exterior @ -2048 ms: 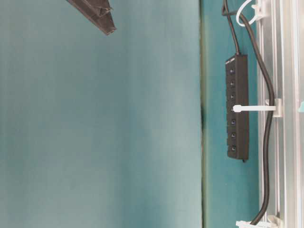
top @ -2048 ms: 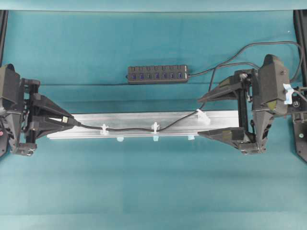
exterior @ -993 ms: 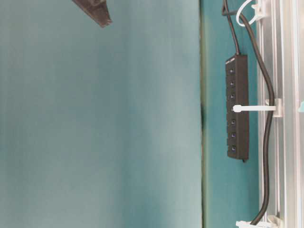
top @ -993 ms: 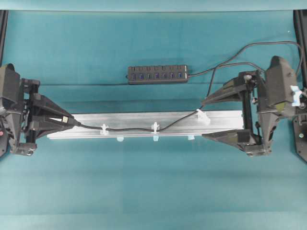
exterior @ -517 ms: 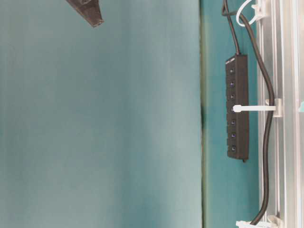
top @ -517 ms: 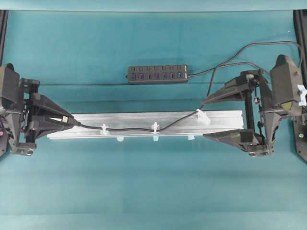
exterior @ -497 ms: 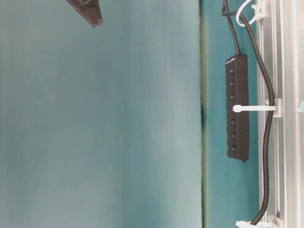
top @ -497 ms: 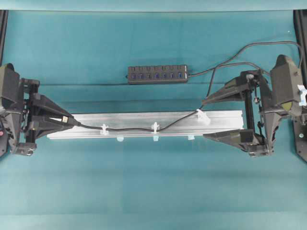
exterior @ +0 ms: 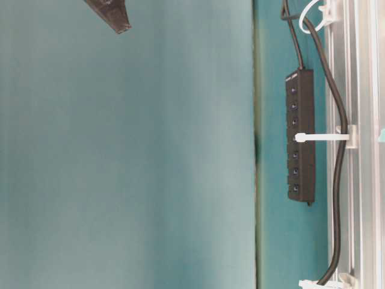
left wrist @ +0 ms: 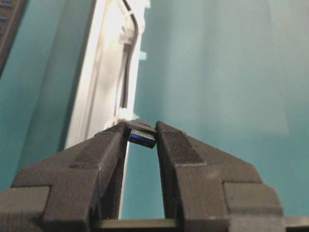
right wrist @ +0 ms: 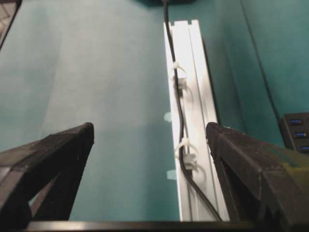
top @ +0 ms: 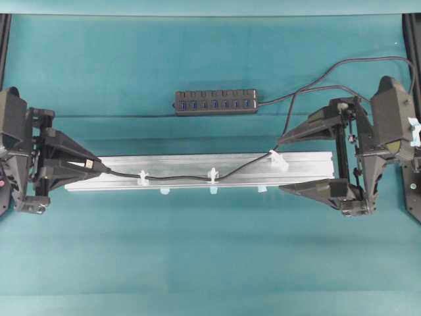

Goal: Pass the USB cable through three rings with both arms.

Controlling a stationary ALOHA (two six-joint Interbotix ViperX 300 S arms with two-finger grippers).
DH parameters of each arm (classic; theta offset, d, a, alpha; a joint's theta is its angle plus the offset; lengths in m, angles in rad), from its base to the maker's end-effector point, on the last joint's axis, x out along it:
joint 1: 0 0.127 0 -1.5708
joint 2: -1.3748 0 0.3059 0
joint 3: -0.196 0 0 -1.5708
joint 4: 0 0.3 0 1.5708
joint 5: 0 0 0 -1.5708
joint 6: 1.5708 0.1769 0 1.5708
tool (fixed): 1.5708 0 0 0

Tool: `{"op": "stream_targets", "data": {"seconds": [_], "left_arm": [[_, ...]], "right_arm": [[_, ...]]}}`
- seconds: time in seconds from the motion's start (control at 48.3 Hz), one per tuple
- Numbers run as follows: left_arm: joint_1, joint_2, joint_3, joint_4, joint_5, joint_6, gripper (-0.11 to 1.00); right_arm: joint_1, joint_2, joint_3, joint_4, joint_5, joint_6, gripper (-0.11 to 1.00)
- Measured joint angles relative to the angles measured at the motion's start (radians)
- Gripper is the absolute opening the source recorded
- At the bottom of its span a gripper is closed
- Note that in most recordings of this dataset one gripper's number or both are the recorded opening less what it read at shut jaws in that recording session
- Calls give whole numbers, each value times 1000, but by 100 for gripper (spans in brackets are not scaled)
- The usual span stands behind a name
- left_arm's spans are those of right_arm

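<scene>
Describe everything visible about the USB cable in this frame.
The USB cable is a thin black cord with a round, rubbery-looking jacket. Its plug, black with a metal shell and blue insert, is clamped in the left gripper. From there the cord runs along the aluminium rail, through all three white rings, sagging slightly between them. Past the last ring it lifts off the rail and curves up by the open right gripper toward the hub.

Brushed silver metal rail (top: 197, 170), matt teal cloth table (top: 210, 250).
</scene>
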Motion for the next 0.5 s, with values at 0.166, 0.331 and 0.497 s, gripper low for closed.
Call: {"op": "stream_targets", "data": {"seconds": [0.166,0.331,0.497], "left_arm": [[0,0,-2,-2,0,0,26],[0,2,-2,0,0,0,26],[0,2,-3,-2,0,0,26]], "right_arm": [[3,0,3,0,-2,0,66],[2,0,5,0,-2,0,66],[2,0,6,0,0,0,66]]}}
